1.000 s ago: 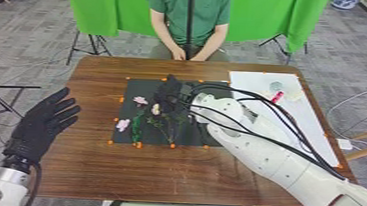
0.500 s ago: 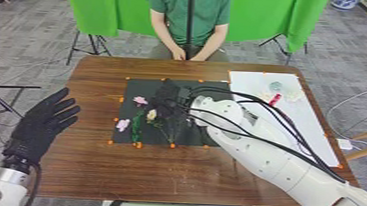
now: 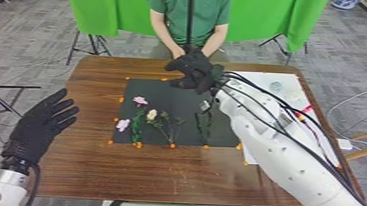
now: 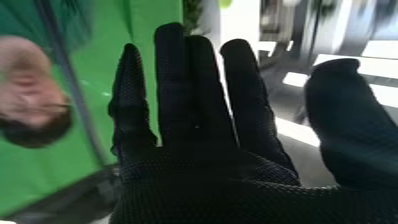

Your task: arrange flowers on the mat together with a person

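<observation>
In the head view my right hand [image 3: 196, 71] is above the far edge of the black mat [image 3: 167, 98], apart from the flowers. In the right wrist view the same hand [image 4: 200, 160] has straight, spread fingers and holds nothing. A pink flower [image 3: 141, 100] and another pink flower [image 3: 122, 124] lie on the mat's left part, with green stems beside them. Right of these is a pale yellow flower [image 3: 152, 114] with thin leafy stems. A white flower [image 3: 206, 106] on a dark green stem lies farther right. My left hand [image 3: 44, 127] is open beyond the table's left edge.
On the right, a white sheet [image 3: 268, 83] bears a pale object [image 3: 276, 86], partly behind my right arm. Orange markers edge the mat. A person sits at the far side of the brown table [image 3: 93, 162], hands together off the mat.
My right hand has moved up from the mat. The yellow flower and the white flower on the right are now uncovered. My left hand is still.
</observation>
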Robot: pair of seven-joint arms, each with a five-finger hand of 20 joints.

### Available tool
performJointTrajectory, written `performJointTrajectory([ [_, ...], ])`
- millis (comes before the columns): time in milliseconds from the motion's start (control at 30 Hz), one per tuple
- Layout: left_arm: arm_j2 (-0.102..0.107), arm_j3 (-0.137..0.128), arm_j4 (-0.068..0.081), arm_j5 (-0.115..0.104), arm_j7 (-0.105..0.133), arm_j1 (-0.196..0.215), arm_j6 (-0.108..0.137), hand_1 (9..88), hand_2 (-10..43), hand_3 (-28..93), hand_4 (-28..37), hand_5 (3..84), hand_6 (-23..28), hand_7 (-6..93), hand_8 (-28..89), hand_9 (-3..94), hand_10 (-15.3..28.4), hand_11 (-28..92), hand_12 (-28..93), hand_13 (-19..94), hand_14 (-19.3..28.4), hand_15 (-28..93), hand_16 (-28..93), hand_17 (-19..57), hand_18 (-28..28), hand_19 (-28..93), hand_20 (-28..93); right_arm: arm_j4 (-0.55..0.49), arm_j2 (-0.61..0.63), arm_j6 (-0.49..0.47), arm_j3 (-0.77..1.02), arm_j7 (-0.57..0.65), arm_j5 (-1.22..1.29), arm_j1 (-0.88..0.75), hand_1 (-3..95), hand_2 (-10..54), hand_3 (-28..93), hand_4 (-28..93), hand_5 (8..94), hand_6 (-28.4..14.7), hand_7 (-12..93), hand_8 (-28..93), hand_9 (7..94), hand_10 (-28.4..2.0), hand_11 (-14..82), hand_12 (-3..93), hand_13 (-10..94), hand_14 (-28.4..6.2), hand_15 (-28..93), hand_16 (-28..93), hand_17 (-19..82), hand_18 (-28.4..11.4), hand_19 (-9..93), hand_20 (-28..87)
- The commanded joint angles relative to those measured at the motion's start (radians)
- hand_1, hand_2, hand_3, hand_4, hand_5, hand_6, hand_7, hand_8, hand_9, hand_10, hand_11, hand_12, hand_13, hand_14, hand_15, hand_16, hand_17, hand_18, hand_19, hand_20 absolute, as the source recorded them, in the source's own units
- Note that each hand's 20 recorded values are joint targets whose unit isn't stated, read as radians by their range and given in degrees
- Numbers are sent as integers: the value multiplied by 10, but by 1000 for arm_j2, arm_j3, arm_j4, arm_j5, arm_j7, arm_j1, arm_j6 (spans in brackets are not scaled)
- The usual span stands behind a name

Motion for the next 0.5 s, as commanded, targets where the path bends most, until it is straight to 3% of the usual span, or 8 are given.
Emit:
performJointTrajectory([
  [33,-29,0,-5,2,0,25,-6,288,-39,684,-269,317,40,136,-76,273,113,167,191,225,142,255,33,-90,217,427,95,-153,110,-242,455,6,608,-388,75,128,829,-195,424,-18,142,-87,427,-140,124,258,350,-131,268,273,121,-217,437,320],
  [100,-29,-7,-10,-1,6,35,2,289,-38,683,-269,317,40,136,-76,272,113,167,191,225,142,255,33,-90,217,427,95,-181,105,-266,574,-6,721,-494,78,124,826,-195,421,-16,138,-84,421,-143,119,261,336,-132,246,281,113,-218,416,309],
  [167,-49,-27,-25,10,9,56,3,288,-39,684,-268,317,40,136,-76,272,113,167,191,225,142,255,33,-90,217,427,95,-207,86,-283,685,26,848,-585,91,122,825,-197,424,-16,142,-82,419,-144,117,264,337,-130,234,297,113,-217,414,304],
  [233,-61,-36,-37,22,18,77,20,288,-38,684,-267,317,40,137,-76,272,113,167,191,225,140,254,33,-89,217,427,94,-235,64,-261,780,78,969,-667,105,115,829,-198,428,-19,144,-83,416,-144,116,265,339,-127,229,304,116,-215,418,305],
  [333,-61,-43,-43,49,10,80,14,288,-39,686,-266,317,40,138,-76,273,113,168,191,225,140,253,33,-89,217,427,94,-276,30,-202,900,97,1104,-795,124,98,838,-198,436,-29,145,-82,420,-145,116,266,346,-128,228,312,120,-213,429,310],
  [500,-68,-44,-48,45,21,82,10,288,-40,687,-265,317,40,139,-77,273,113,168,190,226,139,253,33,-89,216,426,94,-315,-23,-172,985,116,1253,-918,135,86,836,-198,437,-45,127,-82,427,-146,115,264,353,-130,227,317,120,-213,433,310],
])
